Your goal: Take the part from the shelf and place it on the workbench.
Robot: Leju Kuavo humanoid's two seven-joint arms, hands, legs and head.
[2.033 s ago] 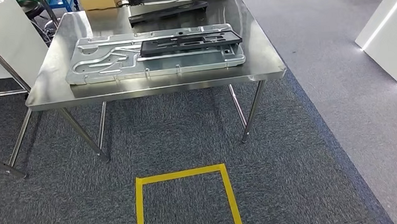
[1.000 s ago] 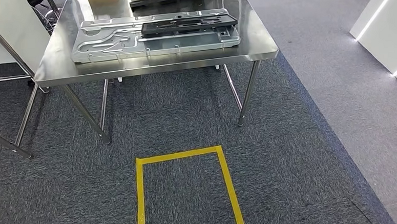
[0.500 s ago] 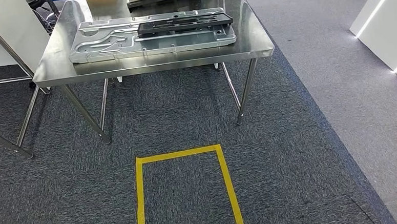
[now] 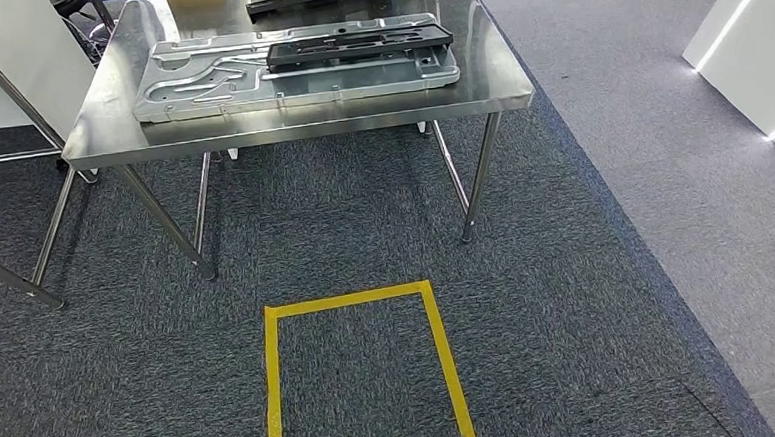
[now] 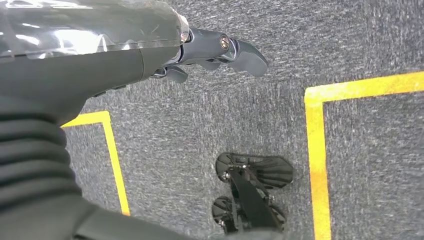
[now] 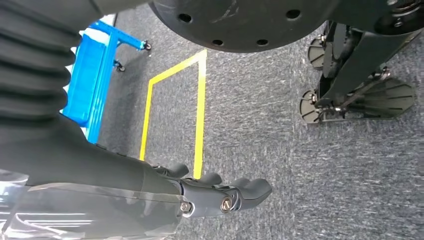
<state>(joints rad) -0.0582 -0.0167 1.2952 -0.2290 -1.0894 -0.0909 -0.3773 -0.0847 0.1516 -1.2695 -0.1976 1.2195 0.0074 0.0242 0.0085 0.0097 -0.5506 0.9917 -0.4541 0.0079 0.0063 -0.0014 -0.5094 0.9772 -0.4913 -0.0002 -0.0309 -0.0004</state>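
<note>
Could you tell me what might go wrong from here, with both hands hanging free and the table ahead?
The black part lies loose on the ribbed metal panel; bumping the steel table could shift it. Both the left hand and the right hand hold nothing, so a part must yet be fetched.

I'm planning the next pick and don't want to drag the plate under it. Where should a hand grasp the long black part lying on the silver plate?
Probably its right end: the long black slotted part lies flat along the silver stamped metal plate, that end reaching near the steel table's right side. Come from above, fingers across its narrow width.
</note>
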